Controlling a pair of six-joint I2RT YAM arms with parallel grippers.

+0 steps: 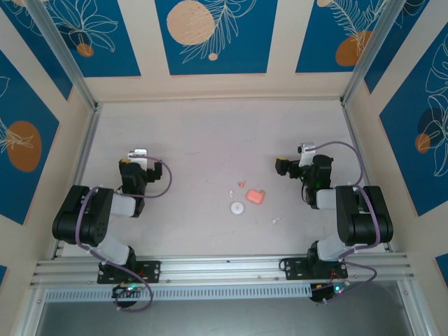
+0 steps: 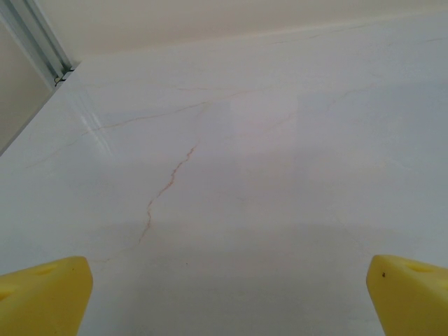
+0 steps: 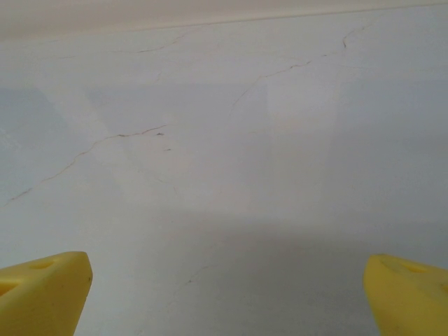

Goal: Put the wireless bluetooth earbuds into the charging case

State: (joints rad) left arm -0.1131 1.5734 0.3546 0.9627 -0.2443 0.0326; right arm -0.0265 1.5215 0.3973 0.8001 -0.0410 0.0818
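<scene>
The salmon-pink charging case lies on the white table, right of centre. Tiny earbud pieces lie loose around it: a pinkish one to its upper left, a white one further left, and another small white bit to its lower right. My left gripper rests well to the left of them, and my right gripper sits a short way right of the case. In the wrist views, the left gripper and the right gripper are open, their yellow fingertips wide apart over bare table.
A white round disc, nearly case-sized, lies just left of and nearer than the case. Cream walls with blue panels enclose the table on three sides. An aluminium rail runs along the near edge. Faint cracks mark the tabletop.
</scene>
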